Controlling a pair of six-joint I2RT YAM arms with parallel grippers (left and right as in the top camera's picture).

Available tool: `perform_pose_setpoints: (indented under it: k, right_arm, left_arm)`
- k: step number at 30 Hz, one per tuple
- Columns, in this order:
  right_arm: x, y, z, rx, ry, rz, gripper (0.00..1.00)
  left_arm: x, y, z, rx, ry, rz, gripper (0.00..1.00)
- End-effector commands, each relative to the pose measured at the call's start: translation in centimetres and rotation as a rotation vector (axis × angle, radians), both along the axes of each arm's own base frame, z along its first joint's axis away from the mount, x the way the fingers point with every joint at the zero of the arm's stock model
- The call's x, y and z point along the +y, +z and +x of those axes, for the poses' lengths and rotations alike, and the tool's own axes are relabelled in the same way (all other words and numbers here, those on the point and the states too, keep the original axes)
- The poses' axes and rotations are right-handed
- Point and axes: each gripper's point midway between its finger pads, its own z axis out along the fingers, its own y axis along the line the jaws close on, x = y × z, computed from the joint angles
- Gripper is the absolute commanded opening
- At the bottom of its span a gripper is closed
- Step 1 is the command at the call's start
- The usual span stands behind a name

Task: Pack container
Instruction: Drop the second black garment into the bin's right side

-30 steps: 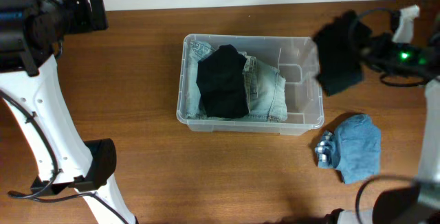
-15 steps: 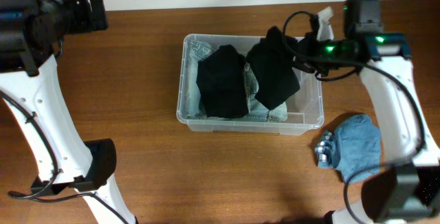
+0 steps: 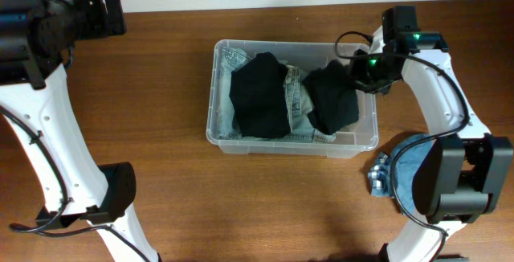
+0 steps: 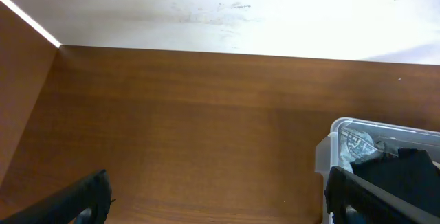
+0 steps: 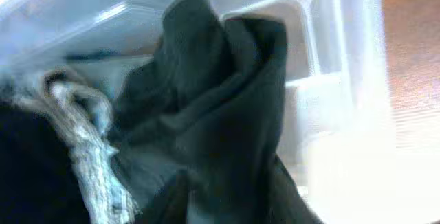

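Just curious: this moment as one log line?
right claw: at second black garment in container | left claw: open | blue cloth: outside

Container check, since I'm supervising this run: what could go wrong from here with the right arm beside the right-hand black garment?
The right gripper sits close at the right end of the container; pulling away could catch the rim and shift it. The right-hand black garment lies bunched by the gripper, so it might get dragged back out. The gripper is partly open.
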Motion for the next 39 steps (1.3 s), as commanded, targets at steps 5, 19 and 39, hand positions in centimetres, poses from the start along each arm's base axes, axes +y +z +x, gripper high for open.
perform_pose_setpoints:
  k: [5, 19, 39]
  right_arm:
    - [-1.2, 6.0, -0.1, -0.134, 0.013, -0.079, 0.52]
    - [-11.5, 14.5, -8.5, -0.173, -0.271, -0.122, 0.96]
    - [-18.8, -5.2, -20.9, 0.228, -0.560, 0.007, 0.99]
  left_arm:
    - [0.1, 0.5, -0.3, -0.016, 0.006, -0.011, 1.00]
    - [0.1, 0.5, -0.3, -0.016, 0.006, -0.011, 1.00]
    - [0.1, 0.5, -0.3, -0.016, 0.006, -0.011, 1.00]
